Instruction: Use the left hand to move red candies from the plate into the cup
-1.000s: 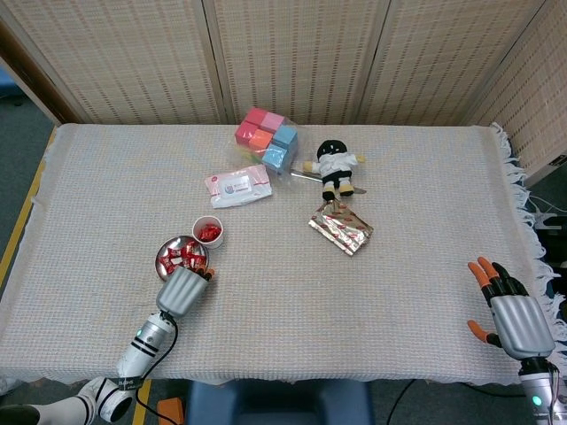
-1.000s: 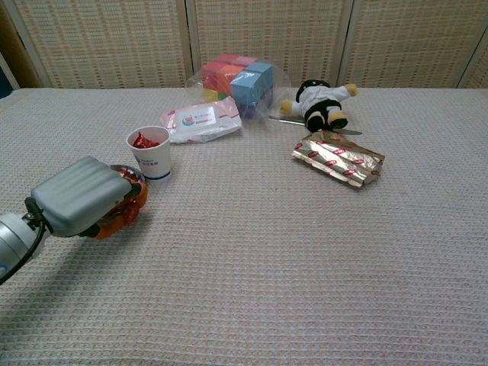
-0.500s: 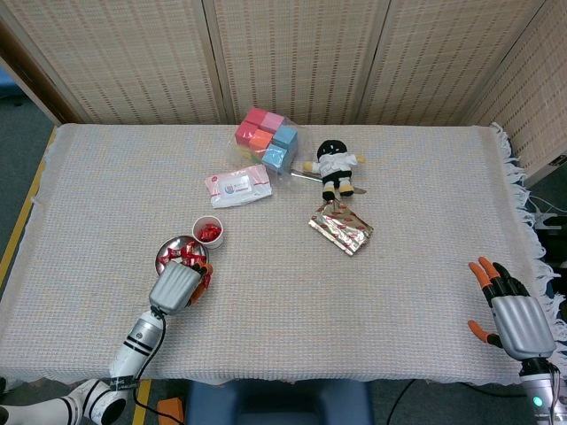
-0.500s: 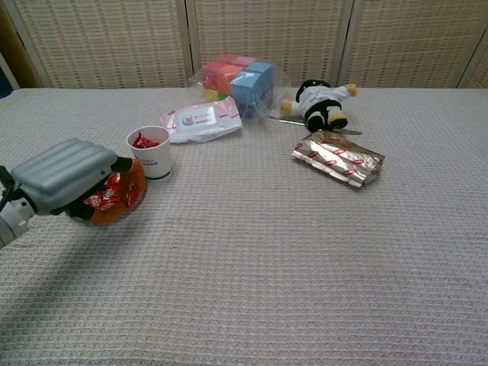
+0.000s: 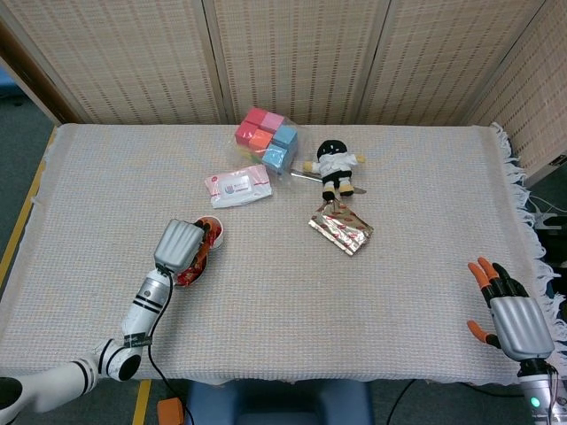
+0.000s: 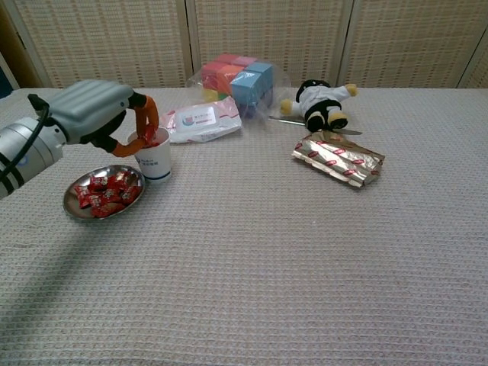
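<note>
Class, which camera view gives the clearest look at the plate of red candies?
The chest view: the plate lies fully exposed, its candies distinct. In the head view the left hand hides most of the plate.

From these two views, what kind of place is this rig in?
Probably an indoor lab or test room, not a home. A cloth-covered table stands against woven folding screens, and it carries staged odds: a plush doll, colored blocks, a cup and a plate of candies.
</note>
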`<action>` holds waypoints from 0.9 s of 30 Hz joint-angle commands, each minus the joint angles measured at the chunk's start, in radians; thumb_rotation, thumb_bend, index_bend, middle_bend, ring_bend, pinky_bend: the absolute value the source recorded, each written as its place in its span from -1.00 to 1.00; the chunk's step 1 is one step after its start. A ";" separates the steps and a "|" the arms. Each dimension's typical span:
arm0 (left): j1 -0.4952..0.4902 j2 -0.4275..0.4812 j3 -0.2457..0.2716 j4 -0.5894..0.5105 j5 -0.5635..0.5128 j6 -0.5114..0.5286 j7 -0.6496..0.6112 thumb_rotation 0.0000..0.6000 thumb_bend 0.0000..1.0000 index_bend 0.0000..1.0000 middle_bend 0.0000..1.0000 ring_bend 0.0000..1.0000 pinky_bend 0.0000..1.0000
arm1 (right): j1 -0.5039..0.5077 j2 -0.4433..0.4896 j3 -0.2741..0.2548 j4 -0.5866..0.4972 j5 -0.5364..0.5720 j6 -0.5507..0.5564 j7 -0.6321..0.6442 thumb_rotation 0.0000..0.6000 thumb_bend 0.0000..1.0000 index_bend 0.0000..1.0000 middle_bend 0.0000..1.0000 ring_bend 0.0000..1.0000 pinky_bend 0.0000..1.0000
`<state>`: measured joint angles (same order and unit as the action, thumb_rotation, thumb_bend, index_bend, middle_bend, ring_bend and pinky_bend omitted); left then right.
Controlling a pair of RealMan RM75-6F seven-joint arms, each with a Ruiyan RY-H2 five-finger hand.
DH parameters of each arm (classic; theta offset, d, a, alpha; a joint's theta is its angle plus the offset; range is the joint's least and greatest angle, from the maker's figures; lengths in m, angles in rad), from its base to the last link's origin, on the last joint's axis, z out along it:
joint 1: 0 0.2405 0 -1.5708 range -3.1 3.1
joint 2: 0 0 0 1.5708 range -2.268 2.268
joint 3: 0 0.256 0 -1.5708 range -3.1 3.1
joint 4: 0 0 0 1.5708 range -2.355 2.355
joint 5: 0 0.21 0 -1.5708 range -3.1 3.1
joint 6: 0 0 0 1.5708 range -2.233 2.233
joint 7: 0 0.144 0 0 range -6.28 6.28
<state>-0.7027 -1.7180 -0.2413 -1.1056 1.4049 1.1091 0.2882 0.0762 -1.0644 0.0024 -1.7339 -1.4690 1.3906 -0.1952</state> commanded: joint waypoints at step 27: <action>-0.012 0.062 0.024 -0.056 -0.033 0.041 0.029 1.00 -0.15 -0.49 -0.52 0.51 1.00 | -0.007 0.007 0.000 -0.001 -0.009 0.010 0.009 1.00 -0.73 -1.00 -1.00 -1.00 -0.58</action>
<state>-0.7440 -1.6855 -0.2338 -1.1102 1.3454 1.1029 0.3442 0.0697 -1.0577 0.0025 -1.7349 -1.4782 1.4001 -0.1862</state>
